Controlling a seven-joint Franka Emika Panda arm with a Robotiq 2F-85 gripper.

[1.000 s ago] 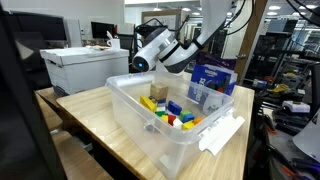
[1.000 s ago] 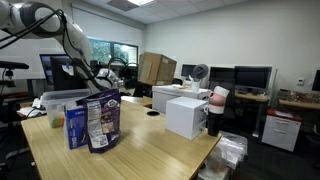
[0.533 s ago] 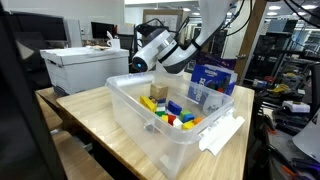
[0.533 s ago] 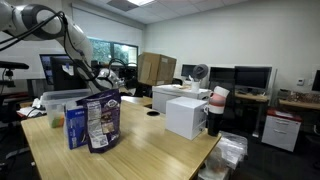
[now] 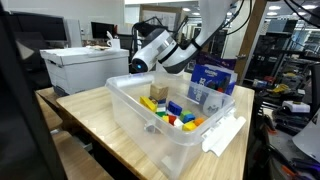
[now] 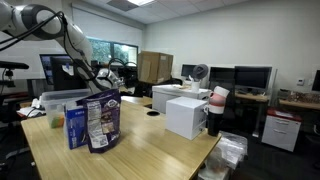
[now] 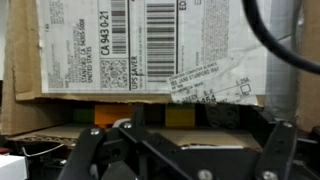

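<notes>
One tool, fingers spread wide, nothing between them, holding nothing. In the wrist view it faces one brown cardboard box with white shipping labels stuck on it. It touches nothing.

One clear plastic bin sits mid-surface on the wooden surface, below the arm. It is see-through and rectangular, with tall walls and an open top.

In the bin, in the middle of its floor, lies one small heap of toy blocks. They are yellow, blue, green and red, and too bunched to count exactly.

One white latch handle sits on the bin's right wall.

Two snack packages show in an exterior view, a blue box and a purple bag, touching side by side and upright.

One white box stands far left, apart from the bin.
</notes>
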